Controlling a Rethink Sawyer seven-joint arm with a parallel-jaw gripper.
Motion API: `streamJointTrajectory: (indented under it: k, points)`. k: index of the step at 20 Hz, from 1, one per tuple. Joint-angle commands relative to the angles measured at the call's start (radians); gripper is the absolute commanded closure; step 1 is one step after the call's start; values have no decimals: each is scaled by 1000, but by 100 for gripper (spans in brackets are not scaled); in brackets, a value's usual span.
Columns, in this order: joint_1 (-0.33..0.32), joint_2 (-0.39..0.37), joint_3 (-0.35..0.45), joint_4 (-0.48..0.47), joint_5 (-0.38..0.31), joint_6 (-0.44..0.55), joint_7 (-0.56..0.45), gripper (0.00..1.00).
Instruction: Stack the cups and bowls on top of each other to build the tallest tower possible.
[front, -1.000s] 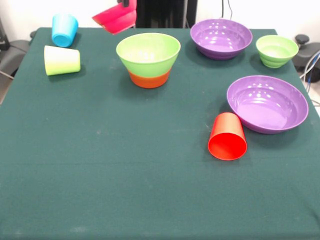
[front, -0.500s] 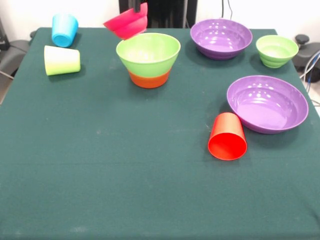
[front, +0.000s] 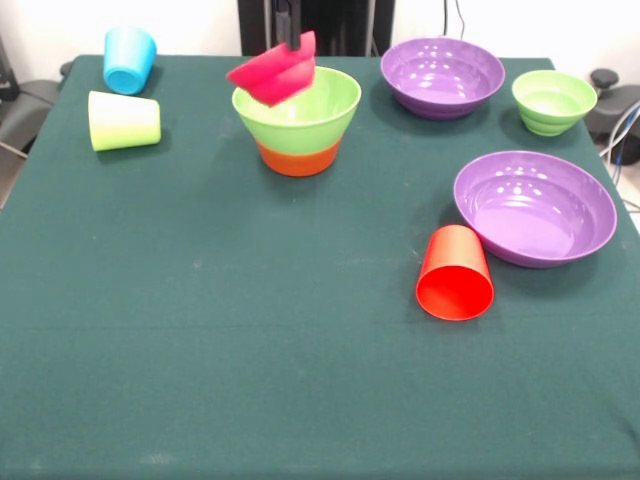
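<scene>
The tower stands at the back middle: a large lime-green bowl (front: 300, 118) nested in an orange bowl (front: 297, 158). My gripper (front: 291, 40) comes down from the top edge and is shut on the rim of a pink bowl (front: 273, 74). That bowl hangs tilted over the left side of the lime-green bowl's rim. A sky-blue cup (front: 130, 58) and a lime-green cup (front: 123, 120) lie on their sides at the far left. A red cup (front: 455, 273) lies on its side beside a purple bowl (front: 535, 206). Another purple bowl (front: 442, 75) and a small green bowl (front: 553, 100) sit at the back right.
The dark green table (front: 250, 350) fills the view. Dark equipment shows past its left and right edges.
My gripper has carried the pink bowl rightward and downward, from left of the tower to above the lime-green bowl's left rim. Nothing else moved.
</scene>
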Motion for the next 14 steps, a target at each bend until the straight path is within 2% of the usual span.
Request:
streamJointTrajectory:
  k: [1,7,14]
  points:
    - [-22,73,159,66,31,-80,193,100]
    - [-19,72,143,103,5,-81,182,100]
    - [18,75,102,131,9,-78,196,100]
